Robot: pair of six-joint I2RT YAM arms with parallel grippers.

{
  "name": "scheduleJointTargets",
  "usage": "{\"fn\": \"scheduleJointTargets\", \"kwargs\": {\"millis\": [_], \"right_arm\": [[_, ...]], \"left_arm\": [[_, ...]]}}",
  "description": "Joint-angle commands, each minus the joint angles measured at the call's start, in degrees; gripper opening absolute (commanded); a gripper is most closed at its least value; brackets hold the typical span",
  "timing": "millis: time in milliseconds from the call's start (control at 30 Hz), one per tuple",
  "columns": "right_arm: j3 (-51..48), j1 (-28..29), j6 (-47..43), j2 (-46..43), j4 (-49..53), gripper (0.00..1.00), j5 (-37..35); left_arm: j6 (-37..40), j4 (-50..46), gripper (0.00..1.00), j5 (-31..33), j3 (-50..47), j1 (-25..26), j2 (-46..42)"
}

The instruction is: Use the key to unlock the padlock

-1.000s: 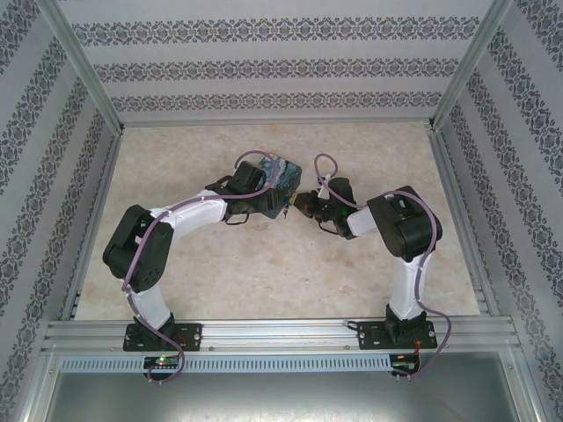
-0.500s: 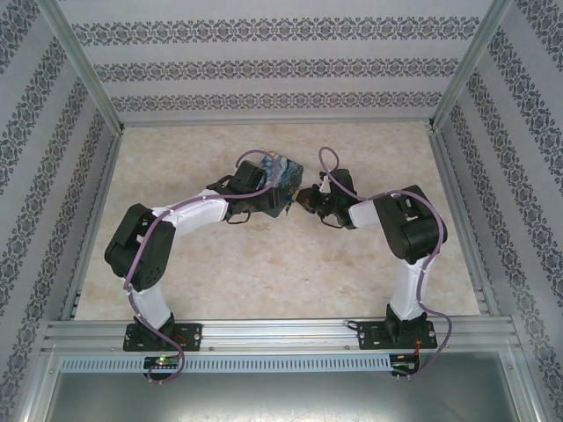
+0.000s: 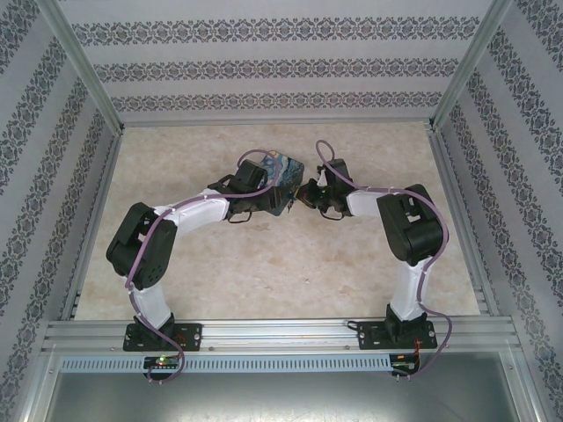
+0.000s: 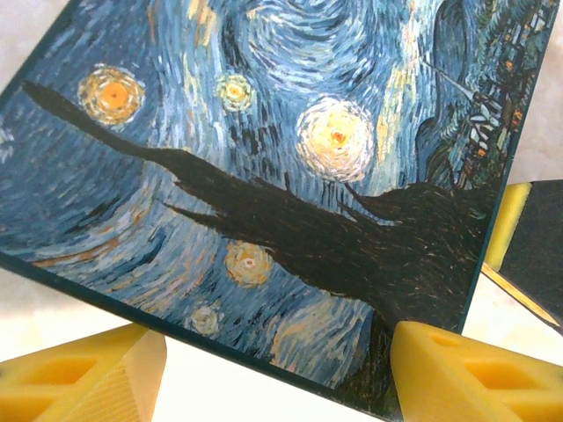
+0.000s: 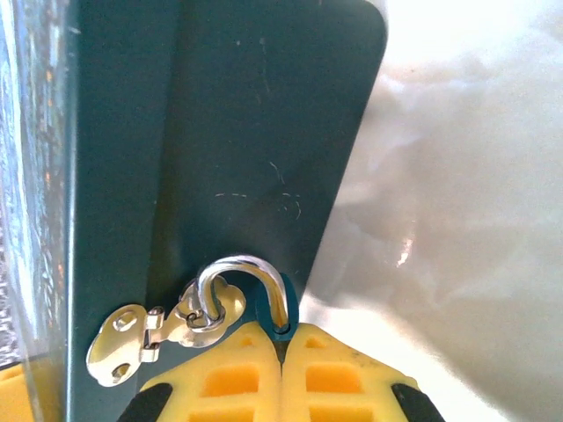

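Right tool (image 5: 281,338) is shut tight, fingertips touching the padlock (image 5: 237,261). Its shackle loops straight ahead and hooks through the hasp (image 5: 132,338) on the box (image 5: 220,132) wall, slightly left. Can't tell whether the key's pinched. Left tool (image 4: 277,343) clamps the box's near left side.

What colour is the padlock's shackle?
The shackle is shiny silver; the right wrist view shows it best.

Overhead looking down, wrist views close — probably one box (image 4: 264,176)
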State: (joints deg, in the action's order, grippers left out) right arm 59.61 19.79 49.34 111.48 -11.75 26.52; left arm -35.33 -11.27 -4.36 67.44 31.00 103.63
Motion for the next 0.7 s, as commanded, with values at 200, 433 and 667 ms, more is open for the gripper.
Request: {"fn": "scheduleJointTargets", "kwargs": {"millis": [200, 433, 667], "right_arm": [[3.5, 0.14, -3.88, -3.62, 10.07, 0.0, -13.04], [7.34, 0.04, -5.05, -2.73, 12.64, 0.0, -12.59], [9.1, -1.76, -3.16, -1.11, 11.75, 0.0, -11.27]], "left_arm": [[1.77, -12.46, 0.68, -0.38, -2.09, 0.2, 4.46], [1.93, -12.99, 0.67, -0.94, -0.98, 0.21, 5.48], [1.94, -13.51, 0.67, -1.09, -0.28, 0.23, 6.23]]}}
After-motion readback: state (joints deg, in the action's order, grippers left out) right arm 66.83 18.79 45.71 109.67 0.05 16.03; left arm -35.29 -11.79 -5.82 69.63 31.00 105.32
